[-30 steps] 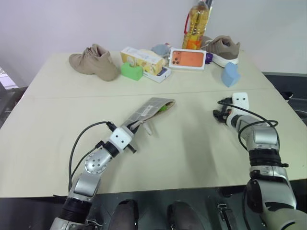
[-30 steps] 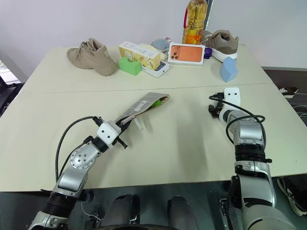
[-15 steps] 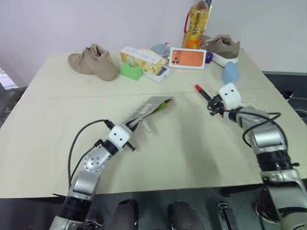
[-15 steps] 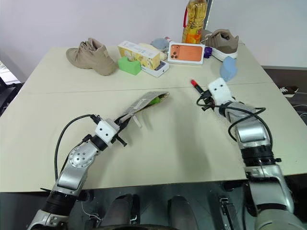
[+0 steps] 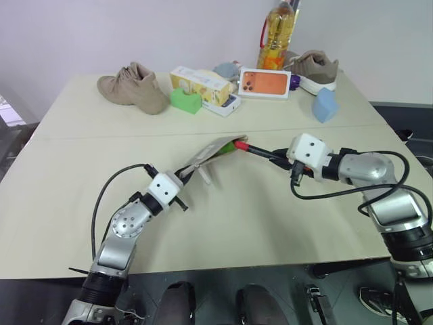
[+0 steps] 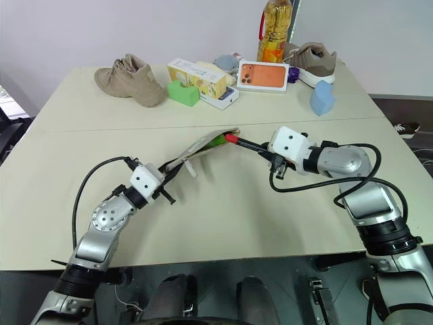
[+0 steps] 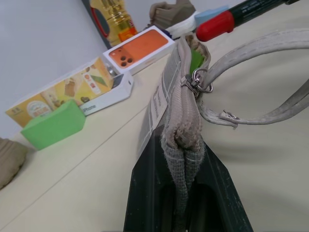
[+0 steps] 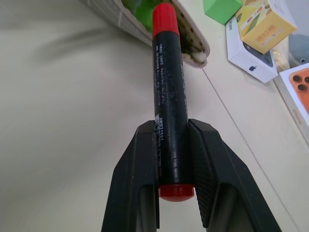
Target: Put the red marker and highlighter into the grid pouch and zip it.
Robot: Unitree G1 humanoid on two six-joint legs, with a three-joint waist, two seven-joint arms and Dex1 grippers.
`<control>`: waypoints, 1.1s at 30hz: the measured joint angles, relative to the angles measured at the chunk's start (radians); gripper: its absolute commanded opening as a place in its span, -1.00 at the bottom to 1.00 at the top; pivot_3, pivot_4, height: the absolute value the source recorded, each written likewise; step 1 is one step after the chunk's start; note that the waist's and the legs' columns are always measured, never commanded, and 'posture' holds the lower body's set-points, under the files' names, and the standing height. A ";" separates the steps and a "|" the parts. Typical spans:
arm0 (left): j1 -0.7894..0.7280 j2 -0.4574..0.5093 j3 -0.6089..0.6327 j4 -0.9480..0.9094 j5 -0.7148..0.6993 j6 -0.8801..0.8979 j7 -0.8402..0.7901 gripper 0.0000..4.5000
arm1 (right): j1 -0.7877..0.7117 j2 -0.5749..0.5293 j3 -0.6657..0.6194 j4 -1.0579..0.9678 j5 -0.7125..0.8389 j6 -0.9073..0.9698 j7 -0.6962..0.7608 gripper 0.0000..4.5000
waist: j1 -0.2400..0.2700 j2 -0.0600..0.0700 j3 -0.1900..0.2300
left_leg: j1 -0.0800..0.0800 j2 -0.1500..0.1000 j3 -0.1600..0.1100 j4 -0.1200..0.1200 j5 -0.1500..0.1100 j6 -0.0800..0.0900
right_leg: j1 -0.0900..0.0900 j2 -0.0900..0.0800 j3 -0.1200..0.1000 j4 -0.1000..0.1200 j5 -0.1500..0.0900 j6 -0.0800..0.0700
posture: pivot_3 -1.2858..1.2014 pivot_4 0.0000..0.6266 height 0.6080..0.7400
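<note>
Clenched on the red marker, the right gripper aimed its red tip at the open far mouth of the grid pouch, green highlighter already inside, while the left gripper pinched the pouch's near end, lifting it, presumably to steady it for insertion.

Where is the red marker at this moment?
In the left eye view, the red marker is near the table's middle, held by the right claw, its red tip at the pouch's open mouth.
</note>
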 measured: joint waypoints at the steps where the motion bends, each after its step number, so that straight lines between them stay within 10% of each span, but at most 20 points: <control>1: -0.001 0.000 0.000 0.000 0.000 0.000 -0.001 -1.00 | 0.000 0.000 0.000 0.000 -0.003 0.000 0.003 -0.83 | 0.000 0.000 0.000 | 0.000 0.000 0.000 0.000 0.000 0.000 | 0.000 0.000 0.000 0.000 0.000 0.000 | 0.03 -0.52 1.00; 33: -0.005 0.049 -0.106 -0.038 -0.003 -0.035 -0.199 -1.00 | -0.150 0.041 0.277 -0.038 -0.315 -0.287 0.160 -0.83 | 0.001 0.000 0.000 | 0.000 0.000 0.000 0.001 0.000 0.000 | 0.000 0.000 0.000 0.000 0.000 0.000 | 0.03 -0.52 1.00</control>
